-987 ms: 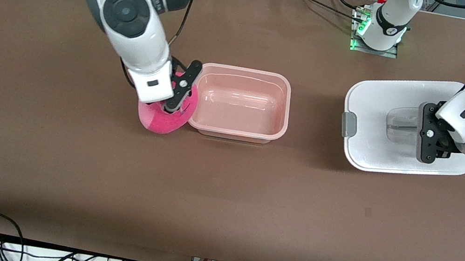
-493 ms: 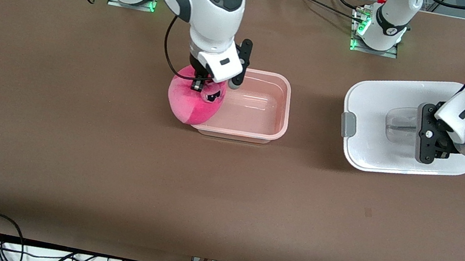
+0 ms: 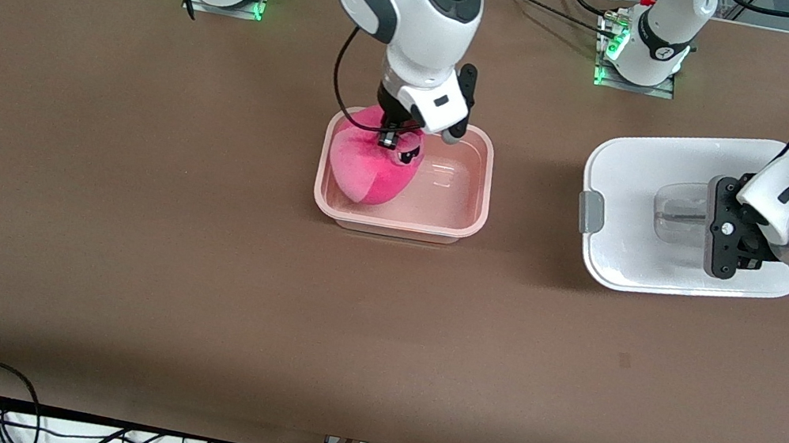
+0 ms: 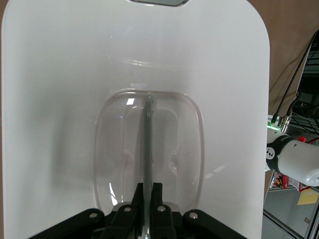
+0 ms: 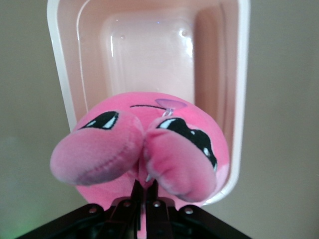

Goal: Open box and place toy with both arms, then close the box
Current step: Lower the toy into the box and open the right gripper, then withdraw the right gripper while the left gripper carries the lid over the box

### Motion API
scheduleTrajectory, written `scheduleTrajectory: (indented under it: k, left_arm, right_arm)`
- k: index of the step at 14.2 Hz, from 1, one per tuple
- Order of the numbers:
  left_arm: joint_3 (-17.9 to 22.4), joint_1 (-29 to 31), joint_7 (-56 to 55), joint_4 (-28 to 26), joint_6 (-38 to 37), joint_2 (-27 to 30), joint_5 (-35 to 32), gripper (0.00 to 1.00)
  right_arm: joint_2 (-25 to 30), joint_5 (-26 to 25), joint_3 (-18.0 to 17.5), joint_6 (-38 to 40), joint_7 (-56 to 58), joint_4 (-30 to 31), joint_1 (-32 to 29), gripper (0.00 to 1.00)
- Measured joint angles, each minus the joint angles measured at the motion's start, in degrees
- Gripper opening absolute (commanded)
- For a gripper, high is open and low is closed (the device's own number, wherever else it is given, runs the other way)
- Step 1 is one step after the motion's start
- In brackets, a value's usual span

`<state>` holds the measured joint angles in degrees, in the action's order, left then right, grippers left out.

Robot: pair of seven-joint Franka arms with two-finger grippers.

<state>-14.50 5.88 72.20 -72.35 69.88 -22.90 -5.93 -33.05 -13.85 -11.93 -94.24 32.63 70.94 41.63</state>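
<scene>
The pale pink box base [image 3: 470,222] stands open at mid-table. My right gripper [image 3: 392,137] is shut on the bright pink plush toy [image 3: 367,169] and holds it over the base's end toward the right arm's side. In the right wrist view the toy [image 5: 139,144] hangs from my gripper [image 5: 145,186] above the base [image 5: 149,55]. The white lid [image 3: 635,173] is held up above the table toward the left arm's end. My left gripper [image 3: 714,225] is shut on the lid's clear handle [image 4: 148,144], as the left wrist view shows [image 4: 148,191].
The arm bases [image 3: 644,47] stand along the table's farther edge. A grey clip [image 3: 591,210] sticks out from the lid's side toward the box. Cables [image 3: 86,435] hang below the table's near edge.
My right gripper has carried the toy from the table beside the box, up and across its rim, to over the box's inside. The left arm and lid have not moved.
</scene>
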Motion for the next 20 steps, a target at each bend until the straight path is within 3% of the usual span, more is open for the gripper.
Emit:
scheduleTrajectory:
  k: [8,9,16,20]
  left_arm:
    - [0.00,0.00,0.00,0.00,0.00,-0.07,0.00,0.00]
    - [0.00,0.00,0.00,0.01,0.00,-0.08,0.00,0.00]
    - [0.00,0.01,0.00,0.02,-0.01,-0.16,0.00,0.00]
    - [0.00,0.00,0.00,0.02,-0.01,-0.24,0.00,0.00]
  right_arm:
    - [-5.51,-3.73,0.55,-2.02,-1.98,-0.41,0.20,0.01]
    - [-6.74,-3.89,0.55,-3.77,-3.59,-0.40,0.42,0.99]
    - [-12.84,-4.07,0.52,-20.88,-19.14,-0.55,1.88,1.00]
    - [-13.29,-4.07,0.54,-24.45,-24.79,-0.71,3.08,1.00]
